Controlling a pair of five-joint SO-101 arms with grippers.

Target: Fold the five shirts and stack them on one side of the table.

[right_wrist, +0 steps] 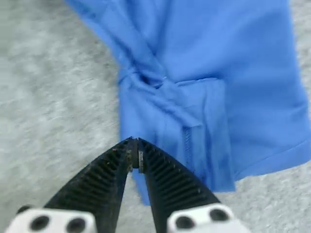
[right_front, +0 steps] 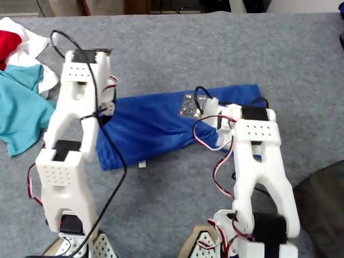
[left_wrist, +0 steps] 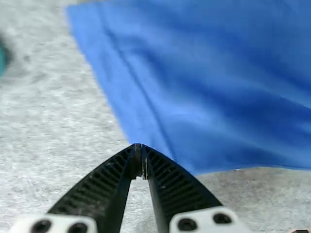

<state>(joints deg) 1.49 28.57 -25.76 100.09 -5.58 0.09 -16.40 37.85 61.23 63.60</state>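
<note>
A blue shirt (right_front: 156, 129) lies partly folded in the middle of the grey table, between the two arms. My left gripper (left_wrist: 139, 162) is shut, its tips right over the shirt's (left_wrist: 218, 87) hem edge; no cloth shows between the jaws. In the high view the left gripper (right_front: 107, 110) sits at the shirt's left end. My right gripper (right_wrist: 135, 158) is also shut, hanging over a bunched, folded corner of the shirt (right_wrist: 233, 73). From above, the right gripper (right_front: 207, 107) is over the shirt's far right part.
A teal shirt (right_front: 21, 107), a white shirt (right_front: 32, 45) and a red one (right_front: 8, 43) lie heaped at the table's far left. A dark cloth (right_front: 322, 199) rests at the right front edge. Bare grey table (right_front: 215, 48) stretches behind the blue shirt.
</note>
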